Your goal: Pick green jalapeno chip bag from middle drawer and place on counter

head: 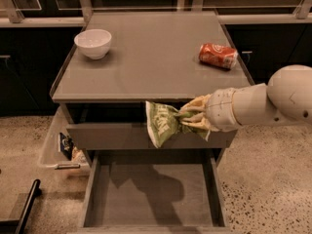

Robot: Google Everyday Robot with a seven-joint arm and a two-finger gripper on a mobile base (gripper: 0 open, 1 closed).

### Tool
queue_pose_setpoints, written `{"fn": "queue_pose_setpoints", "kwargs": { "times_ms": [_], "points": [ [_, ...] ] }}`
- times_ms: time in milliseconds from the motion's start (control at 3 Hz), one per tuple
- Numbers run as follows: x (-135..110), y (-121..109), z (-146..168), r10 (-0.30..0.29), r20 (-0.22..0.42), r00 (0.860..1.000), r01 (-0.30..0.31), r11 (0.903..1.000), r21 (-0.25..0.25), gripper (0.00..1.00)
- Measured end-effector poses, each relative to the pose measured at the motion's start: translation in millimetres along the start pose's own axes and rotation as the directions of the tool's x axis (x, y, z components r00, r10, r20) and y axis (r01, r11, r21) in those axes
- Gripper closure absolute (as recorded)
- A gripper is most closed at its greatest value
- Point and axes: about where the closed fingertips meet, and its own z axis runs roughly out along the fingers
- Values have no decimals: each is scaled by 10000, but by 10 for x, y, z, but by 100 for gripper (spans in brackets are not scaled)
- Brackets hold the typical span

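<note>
The green jalapeno chip bag [162, 123] is crumpled and hangs in the air in front of the cabinet, just below the counter's front edge. My gripper [191, 119] is shut on the bag's right side, with the white arm reaching in from the right. The middle drawer [152, 194] is pulled open below the bag, and its grey floor is bare. The counter [151, 52] lies just behind and above the bag.
A white bowl [93, 43] sits at the counter's back left. An orange-red soda can [218, 55] lies on its side at the right. A clear bin [57, 145] with small items stands on the floor left of the cabinet. A black bar [27, 206] lies at lower left.
</note>
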Motion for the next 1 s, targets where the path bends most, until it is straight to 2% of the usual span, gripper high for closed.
{"fn": "queue_pose_setpoints", "kwargs": {
  "times_ms": [333, 667, 1000],
  "points": [
    [-255, 178, -24, -410, 169, 9990, 413, 9990, -180, 100],
    [-561, 159, -111, -1245, 63, 9922, 1245, 9921, -165, 100],
    [-643, -205, -184, -1813, -323, 9829, 1811, 9834, -82, 100]
  ]
}}
